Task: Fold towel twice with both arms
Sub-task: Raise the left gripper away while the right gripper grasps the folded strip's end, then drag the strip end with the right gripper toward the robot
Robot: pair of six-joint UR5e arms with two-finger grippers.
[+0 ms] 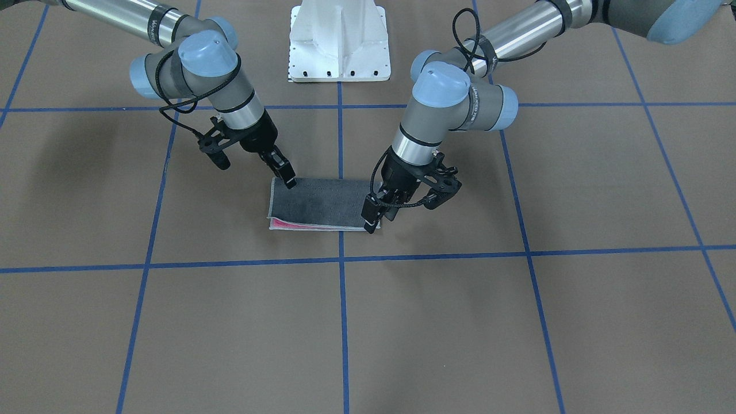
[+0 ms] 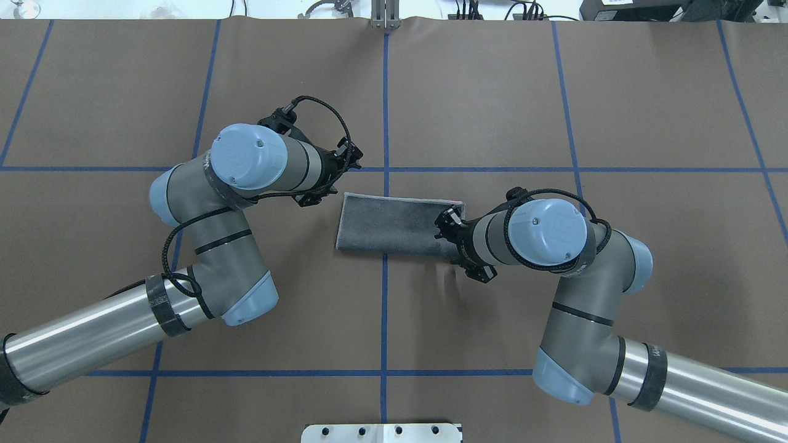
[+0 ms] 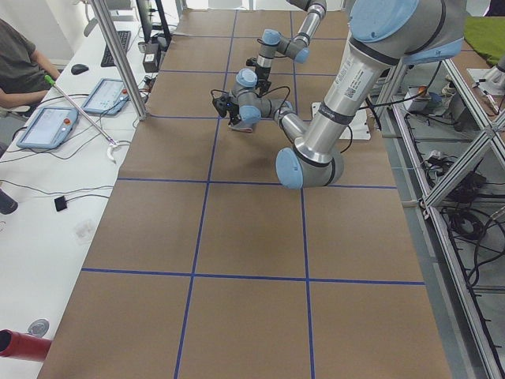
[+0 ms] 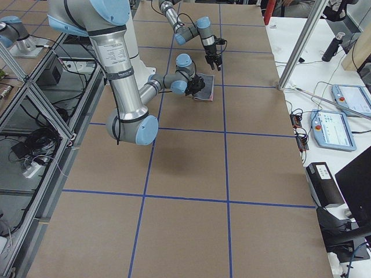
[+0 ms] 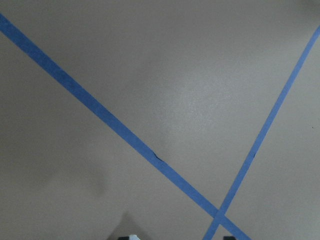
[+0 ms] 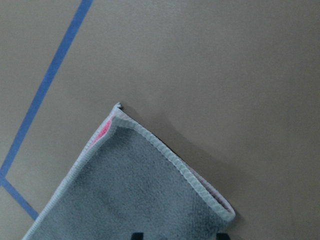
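The towel [image 1: 319,204] lies flat on the brown table, folded into a strip with its dark grey face up and pink showing along one edge. Overhead, the towel [image 2: 388,224] spans the centre tape line. My left gripper [image 1: 372,217] stands at the towel's far corner on my left side. In the left wrist view its fingertips show apart at the bottom edge, with only table ahead. My right gripper [image 1: 287,179] hovers over the opposite end, at the corner nearer my base. The right wrist view has the towel [image 6: 140,200] corner lying loose between spread fingertips. Both grippers are open.
Blue tape lines [image 2: 385,111] cross the brown table cover in a grid. The white pedestal base [image 1: 339,52] stands behind the towel. A side bench with tablets [image 3: 47,126] and a seated person [image 3: 16,63] runs along the table's far side.
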